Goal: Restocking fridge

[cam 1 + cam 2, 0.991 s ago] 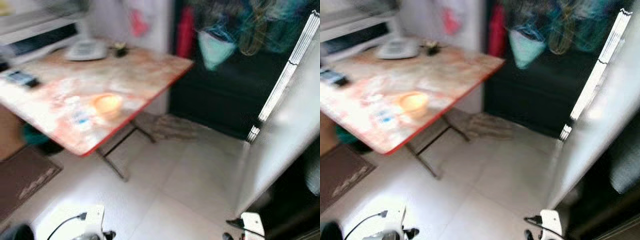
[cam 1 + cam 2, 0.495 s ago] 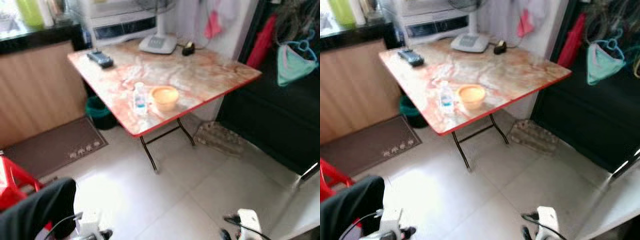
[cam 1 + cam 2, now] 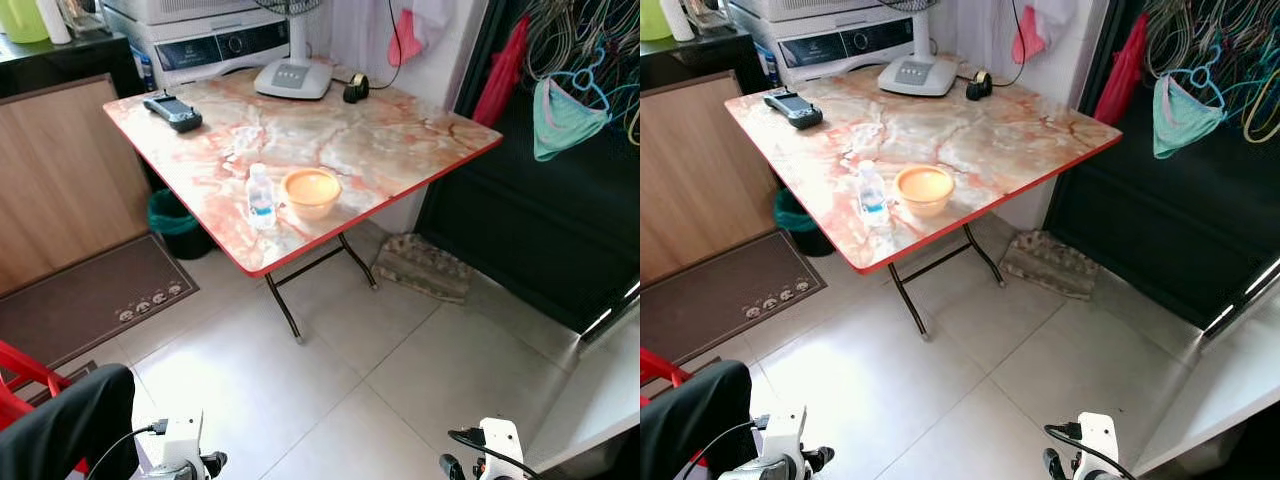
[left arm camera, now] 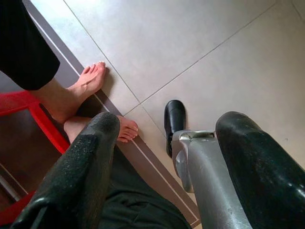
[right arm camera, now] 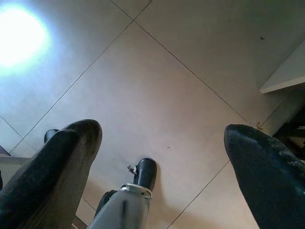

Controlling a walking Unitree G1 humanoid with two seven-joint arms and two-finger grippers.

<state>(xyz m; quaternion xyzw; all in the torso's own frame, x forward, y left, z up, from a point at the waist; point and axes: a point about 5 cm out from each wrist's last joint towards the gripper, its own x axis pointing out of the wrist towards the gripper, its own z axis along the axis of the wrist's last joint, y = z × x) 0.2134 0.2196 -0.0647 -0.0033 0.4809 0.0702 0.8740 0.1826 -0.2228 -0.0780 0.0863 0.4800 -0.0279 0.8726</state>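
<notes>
At the far left, a red plastic chair (image 3: 25, 375) stands by a person's black-clad leg (image 3: 70, 430); in the left wrist view the person's bare feet (image 4: 88, 86) rest on the tiled floor (image 3: 330, 380) at the edge of a brown doormat (image 3: 90, 300). The left hand (image 4: 164, 167) hangs low over that floor, its two black fingers (image 4: 86, 167) spread apart with nothing between them.

Above the mat, a wooden cabinet front (image 3: 60, 180) runs along the wall, and a green bin (image 3: 175, 215) sits in the shade beneath the folding surface (image 3: 400, 150), whose marbled orange-and-white top has a red rim. On the surface's back-left corner lies a dark handset (image 3: 172, 110). Near the front edge stands a small water bottle (image 3: 260, 196) with a blue label, upright, and just beside it to the right is an orange bowl (image 3: 311, 190); the two are close but whether they touch cannot be told. At the back of the surface sits the white base of a fan (image 3: 292, 78), with a small dark roll (image 3: 355, 90) next to it.

To the right of the surface legs, a folded rag (image 3: 425, 265) lies on the floor against a dark doorway, where hangers (image 3: 570, 100) and a red cloth (image 3: 500, 70) hang. At the far right, the white edge of the fridge door (image 3: 1210, 390) slants across the corner.

The right hand (image 5: 157, 167) hangs over bare tile, its fingers (image 5: 52, 171) wide apart and holding nothing.
</notes>
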